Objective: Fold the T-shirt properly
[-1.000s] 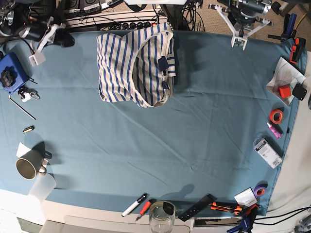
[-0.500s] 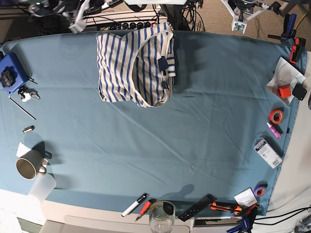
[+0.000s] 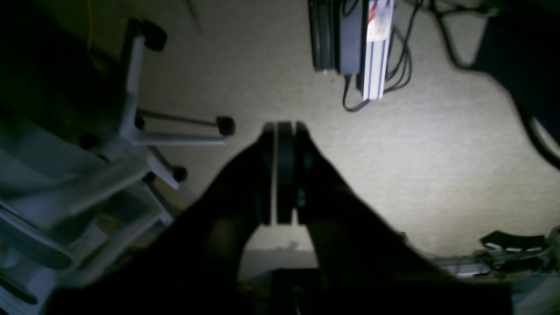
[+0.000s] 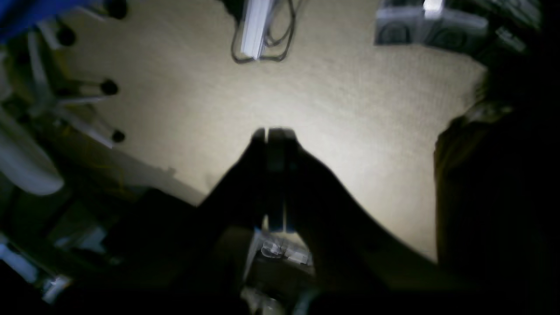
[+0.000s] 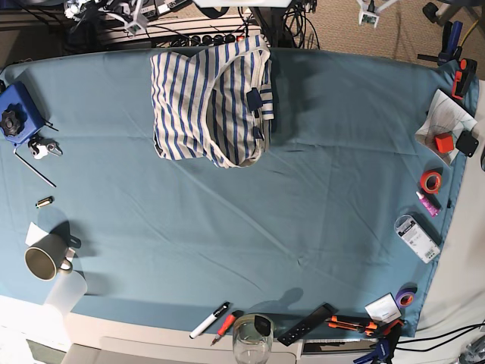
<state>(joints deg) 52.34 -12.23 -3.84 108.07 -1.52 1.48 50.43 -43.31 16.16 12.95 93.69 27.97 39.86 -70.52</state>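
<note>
- T-shirt (image 5: 211,106): white with thin blue stripes, lying folded into a compact, roughly rectangular bundle on the teal table cloth (image 5: 250,227), close to the cloth's far edge and left of its centre line. A small dark blue neck label (image 5: 254,99) shows on the bundle's right side.
- Left gripper (image 3: 283,131): jaws pressed together with nothing between them. In the wrist view it points at beige carpet, away from the T-shirt. In the base view only its white tip (image 5: 368,15) shows, beyond the far edge of the cloth, well right of the T-shirt.
- Right gripper (image 4: 273,133): jaws closed, empty, also over carpet. Its white tip (image 5: 133,20) sits beyond the far edge of the cloth, just left of the T-shirt's top corner, not touching it.
- Neither gripper is in contact with the T-shirt.
- Left of the T-shirt: a blue box (image 5: 17,112) with a black knob at the cloth's edge.
- Well below and left of the T-shirt: a mug (image 5: 45,258).
- Far right of the T-shirt: an orange tape roll (image 5: 432,180).
- Near edge, well below the T-shirt: a white marker (image 5: 209,320) and a clear glass (image 5: 252,337).
</note>
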